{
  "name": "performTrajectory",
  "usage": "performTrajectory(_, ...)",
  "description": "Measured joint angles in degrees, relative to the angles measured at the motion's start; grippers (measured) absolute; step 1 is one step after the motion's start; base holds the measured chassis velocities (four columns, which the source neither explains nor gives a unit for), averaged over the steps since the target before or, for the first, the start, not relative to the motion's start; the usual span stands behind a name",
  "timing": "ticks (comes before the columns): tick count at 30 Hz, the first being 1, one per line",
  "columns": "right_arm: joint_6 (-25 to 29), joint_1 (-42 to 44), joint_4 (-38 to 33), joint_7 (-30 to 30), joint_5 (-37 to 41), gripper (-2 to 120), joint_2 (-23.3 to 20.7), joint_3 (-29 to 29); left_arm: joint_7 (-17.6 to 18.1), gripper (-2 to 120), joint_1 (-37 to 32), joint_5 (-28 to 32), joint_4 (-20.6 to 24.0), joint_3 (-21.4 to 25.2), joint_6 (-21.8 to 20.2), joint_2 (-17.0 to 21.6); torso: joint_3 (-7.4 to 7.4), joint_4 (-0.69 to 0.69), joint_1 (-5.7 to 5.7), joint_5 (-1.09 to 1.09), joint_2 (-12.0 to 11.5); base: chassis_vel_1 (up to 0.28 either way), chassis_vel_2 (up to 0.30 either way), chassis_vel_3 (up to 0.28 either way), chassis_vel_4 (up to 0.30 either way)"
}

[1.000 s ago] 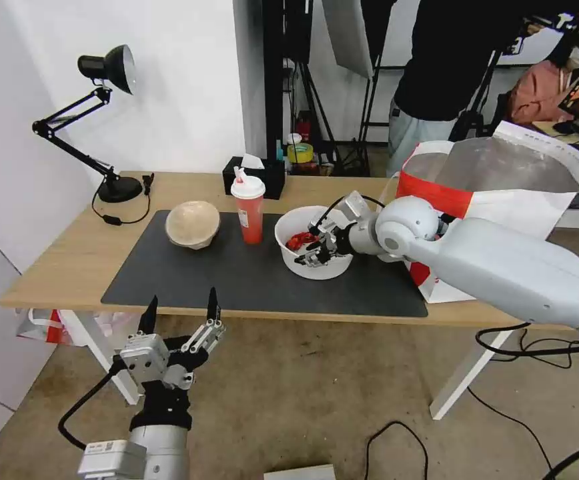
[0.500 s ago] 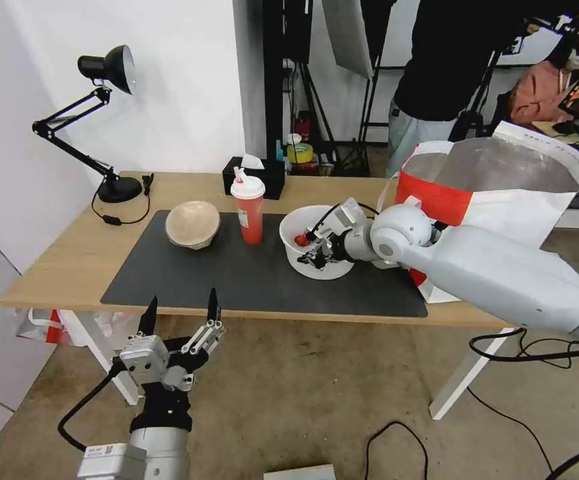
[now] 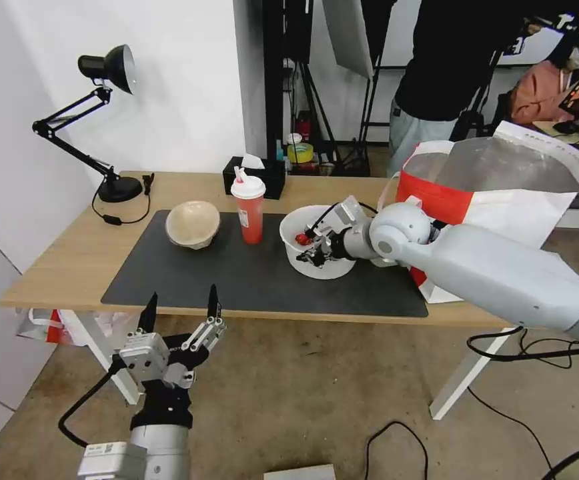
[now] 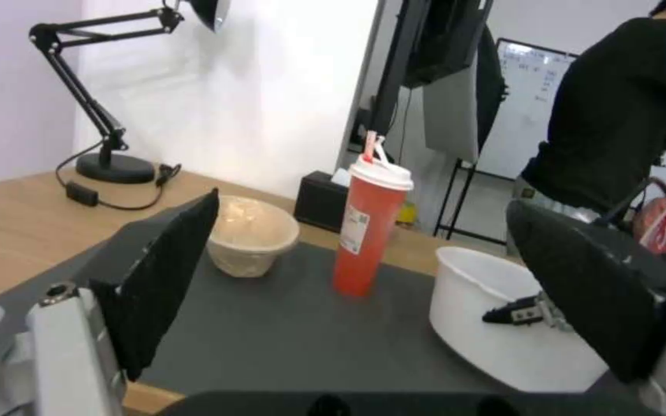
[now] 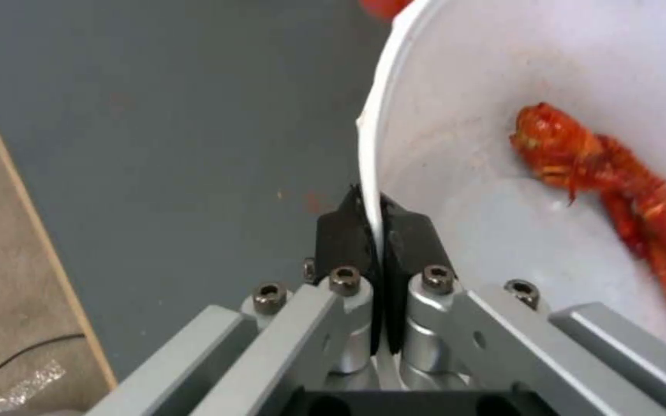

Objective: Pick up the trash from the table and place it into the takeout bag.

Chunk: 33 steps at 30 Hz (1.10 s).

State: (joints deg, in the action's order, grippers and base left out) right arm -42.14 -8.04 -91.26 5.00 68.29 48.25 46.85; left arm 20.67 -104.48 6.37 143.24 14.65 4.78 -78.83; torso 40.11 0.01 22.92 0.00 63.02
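Note:
A wide white bowl [image 3: 306,230] with red food scraps [image 5: 618,190] sits on the dark mat [image 3: 236,280]. My right gripper [image 3: 317,252] is shut on its rim, one finger inside and one outside the bowl wall [image 5: 425,115]. A tall red cup [image 3: 248,208] with white lid and straw stands left of the bowl, and a beige paper bowl [image 3: 192,224] lies further left. The takeout bag [image 3: 503,193] stands open at the table's right end, behind my right arm. My left gripper [image 3: 181,309] hangs open in front of the table's front edge.
A black desk lamp [image 3: 106,120] stands at the table's back left with its cable on the wood. A black tissue box [image 3: 263,175] sits behind the cup. A person in black stands beyond the table. Cables lie on the floor at the right.
The right gripper closed on the white bowl's rim. The left arm stayed still.

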Motion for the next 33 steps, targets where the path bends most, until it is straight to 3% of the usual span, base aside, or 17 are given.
performTrajectory(33, -0.01, -8.77, -8.33, 0.05, 7.15, 0, -7.93, -6.18, 0.18, 100, -2.58, -0.92, 0.01, -0.48, -0.97, -0.73, -0.01, -0.01, 0.00, 0.00, 0.01, 0.000, 0.000, 0.000, 0.000)
